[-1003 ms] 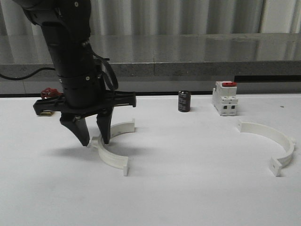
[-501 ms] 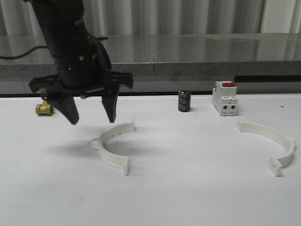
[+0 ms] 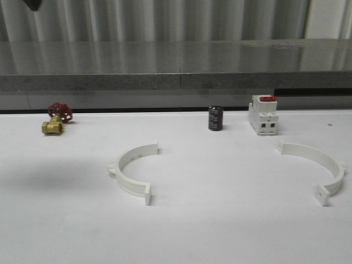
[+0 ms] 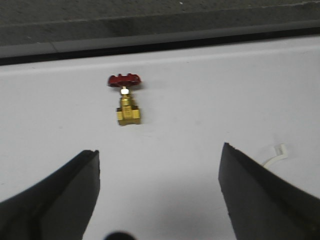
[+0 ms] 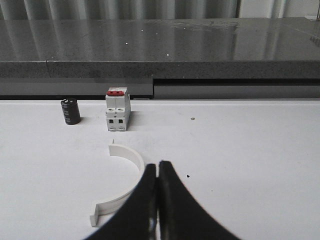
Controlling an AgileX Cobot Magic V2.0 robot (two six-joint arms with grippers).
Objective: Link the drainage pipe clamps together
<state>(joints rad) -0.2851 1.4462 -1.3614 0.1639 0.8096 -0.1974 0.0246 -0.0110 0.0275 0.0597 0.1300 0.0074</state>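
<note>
Two white drainage pipe clamps lie flat and apart on the white table. One clamp half [image 3: 131,171] rests left of centre with its opening to the right. The other clamp half [image 3: 322,165] lies at the far right and opens to the left. My left gripper [image 4: 160,149] hangs open high above the table with nothing between its fingers; a tab of the left clamp half [image 4: 276,152] peeks out beside one finger. My right gripper [image 5: 158,164] is shut and empty, held well up and back from the right clamp half [image 5: 132,156].
A brass valve with a red handwheel [image 3: 56,117] sits at the back left. A black cylinder [image 3: 215,118] and a white block with a red top [image 3: 263,114] stand at the back, centre-right. A grey ledge [image 3: 176,82] runs behind the table.
My left gripper opened off the left clamp half, rose and swung away to the upper left, leaving the front view. The clamp half stays where it lay.
</note>
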